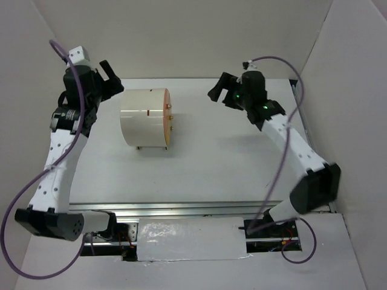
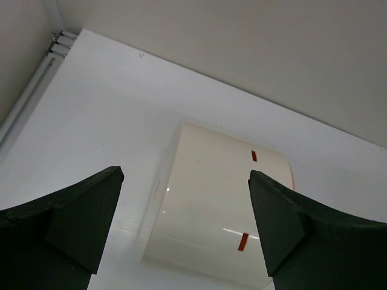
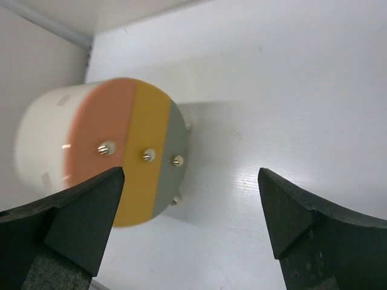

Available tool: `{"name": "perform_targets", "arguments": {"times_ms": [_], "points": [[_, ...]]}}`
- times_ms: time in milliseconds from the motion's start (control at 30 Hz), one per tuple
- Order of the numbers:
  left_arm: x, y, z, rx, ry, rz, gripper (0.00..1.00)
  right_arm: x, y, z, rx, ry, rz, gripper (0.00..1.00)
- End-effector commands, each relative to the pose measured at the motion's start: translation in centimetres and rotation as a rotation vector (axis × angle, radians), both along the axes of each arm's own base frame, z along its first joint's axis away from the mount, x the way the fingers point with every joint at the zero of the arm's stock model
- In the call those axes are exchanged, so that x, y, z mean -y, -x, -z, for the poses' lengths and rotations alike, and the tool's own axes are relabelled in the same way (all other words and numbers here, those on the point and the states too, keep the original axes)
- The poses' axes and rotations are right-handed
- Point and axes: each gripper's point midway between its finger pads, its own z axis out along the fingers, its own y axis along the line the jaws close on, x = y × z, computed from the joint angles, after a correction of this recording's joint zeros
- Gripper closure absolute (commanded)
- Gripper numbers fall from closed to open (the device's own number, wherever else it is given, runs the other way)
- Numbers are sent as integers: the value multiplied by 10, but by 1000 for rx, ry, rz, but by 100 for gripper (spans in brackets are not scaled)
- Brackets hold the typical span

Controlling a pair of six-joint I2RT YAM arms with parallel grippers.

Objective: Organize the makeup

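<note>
Hiding blurred drum box (image 3: 130, 127) lower edge: R jaws.

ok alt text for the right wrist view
A cream cylindrical box sits on a white table, its round face banded pink, yellow and grey, each band with a metal knob. The open right claw holds nothing; its dark fingers frame the bottom corners.

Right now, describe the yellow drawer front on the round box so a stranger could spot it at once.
On the white table, a cream cylindrical box stands between the two arms, its round face turned toward the right gripper. That face has three coloured bands, each with a metal knob; the yellow band is the middle one, flanked by the pink-orange band and the grey band.
</note>
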Motion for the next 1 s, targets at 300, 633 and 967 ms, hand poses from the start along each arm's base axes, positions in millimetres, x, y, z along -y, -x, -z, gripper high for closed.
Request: {"name": "perform_targets", "arguments": {"times_ms": [300,633,967], "points": [[-27,160,5,-1,-57,-29,1,135,226,-122,356,208,179,0],[-44,246,64,-16,-65,-73,0,170,299,-124,435,185,187,0],[-38,243,72,-19,-53,-43,1,173,307,-108,420,186,187,0]]}}
